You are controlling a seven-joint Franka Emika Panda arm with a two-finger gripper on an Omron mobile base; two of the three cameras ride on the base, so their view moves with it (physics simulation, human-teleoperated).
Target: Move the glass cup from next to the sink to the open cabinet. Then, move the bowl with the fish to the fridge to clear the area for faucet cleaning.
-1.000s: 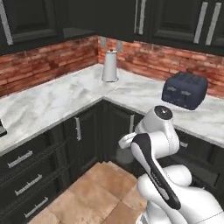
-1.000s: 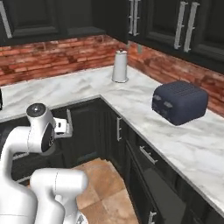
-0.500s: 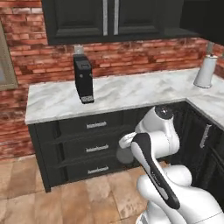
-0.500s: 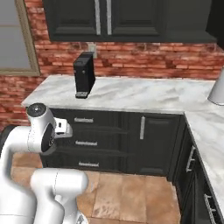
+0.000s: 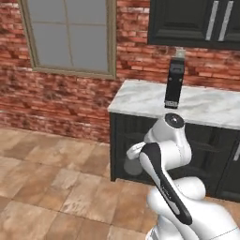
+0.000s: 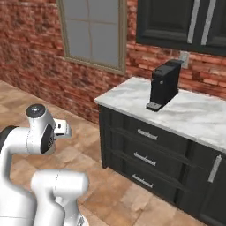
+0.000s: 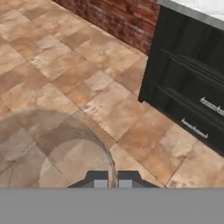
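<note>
The glass cup is a grey translucent tumbler, seen in the hand view at the lower left over the tiled floor. My gripper is shut on its rim, the wall pinched between the two fingertips. In the left base view the cup hangs below the gripper, tucked low in front of my arm. From the right base view the hand juts out beside the arm's elbow. The sink, the open cabinet, the bowl with the fish, the fridge and the faucet are out of view.
A black coffee machine stands on a white marble counter over black drawers. Shut black upper cabinets hang above. A window sits in the brick wall. Tiled floor spreads to the left.
The whole scene has swept sideways as the base turned: toaster and paper roll are gone, the coffee machine slid right, the window came in. The arm's pose and its hold are unchanged.
</note>
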